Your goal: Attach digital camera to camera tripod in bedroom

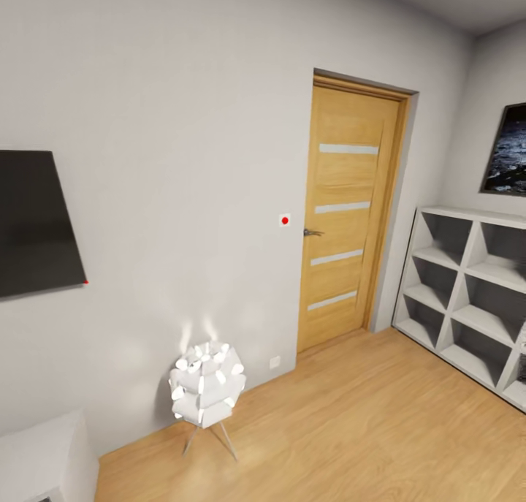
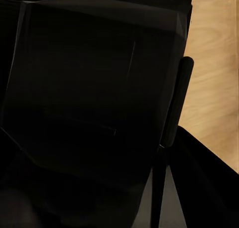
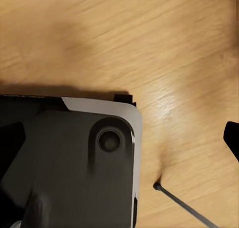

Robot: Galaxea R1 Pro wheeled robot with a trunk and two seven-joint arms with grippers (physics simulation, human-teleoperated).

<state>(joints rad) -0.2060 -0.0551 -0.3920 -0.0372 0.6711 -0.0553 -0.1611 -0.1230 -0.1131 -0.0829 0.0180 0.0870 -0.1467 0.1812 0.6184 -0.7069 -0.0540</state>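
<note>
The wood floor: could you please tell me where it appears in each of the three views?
Head view: the floor fills the lower right, running from the door to the white shelf.
Left wrist view: a strip along the right edge, beside a large black shape.
Right wrist view: the upper part and right side, around a dark grey body.
Shared landmark: the light wood planks themselves.

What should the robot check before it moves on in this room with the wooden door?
1. Digital camera found: not ok.
2. Camera tripod found: ok.
3. Light wood floor ahead free: ok.
4. White faceted floor lamp on thin legs stands off to the side: ok.
5. Wooden door with frosted strips shut: ok.
6. White cube shelf by the wall, apart from the path: ok.
</note>
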